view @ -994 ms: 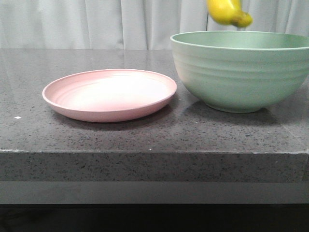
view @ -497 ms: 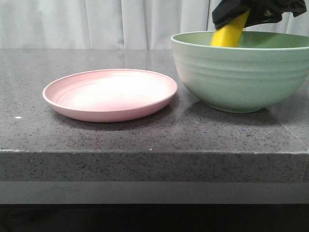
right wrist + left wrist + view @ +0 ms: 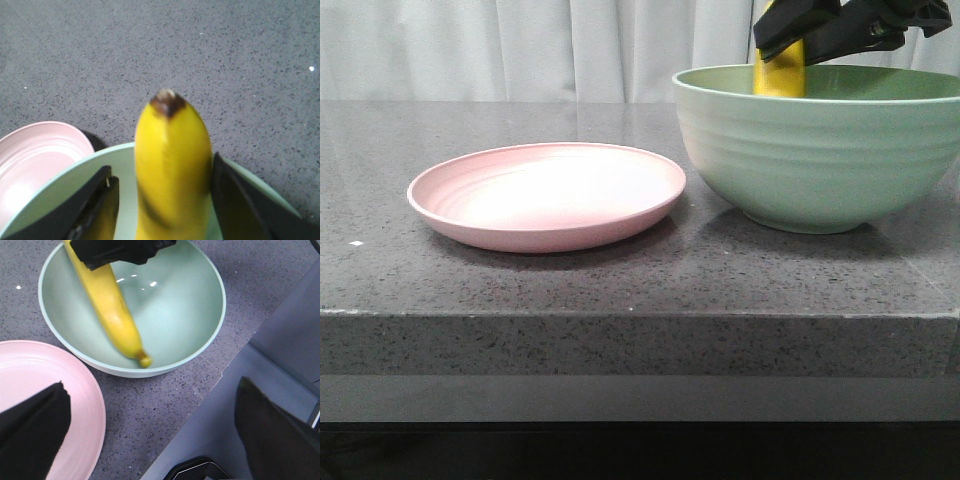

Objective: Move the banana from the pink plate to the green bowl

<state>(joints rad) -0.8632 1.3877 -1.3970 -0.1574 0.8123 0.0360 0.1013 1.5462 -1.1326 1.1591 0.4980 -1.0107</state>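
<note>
The banana [image 3: 779, 72] stands steeply in the green bowl [image 3: 820, 150], its lower tip against the inner wall in the left wrist view [image 3: 112, 315]. My right gripper [image 3: 800, 35] is just above the bowl around the banana's upper end. In the right wrist view the banana [image 3: 172, 165] sits between the fingers of this gripper [image 3: 162, 165]. One finger [image 3: 97, 200] stands apart from it and the other touches it, so the jaws are open. The pink plate [image 3: 548, 195] is bare. My left gripper [image 3: 152, 385] is open and empty, high above the plate [image 3: 45, 385] and the bowl [image 3: 190, 305].
The bowl stands at the right of the dark speckled stone table [image 3: 620, 280], close to the plate's right rim. The table's front edge [image 3: 235, 365] runs near the bowl. White curtains [image 3: 520, 50] hang behind.
The banana came down from above the bowl into it, carried by my right gripper. It has swung from a slant to nearly upright. The plate and bowl have not moved.
</note>
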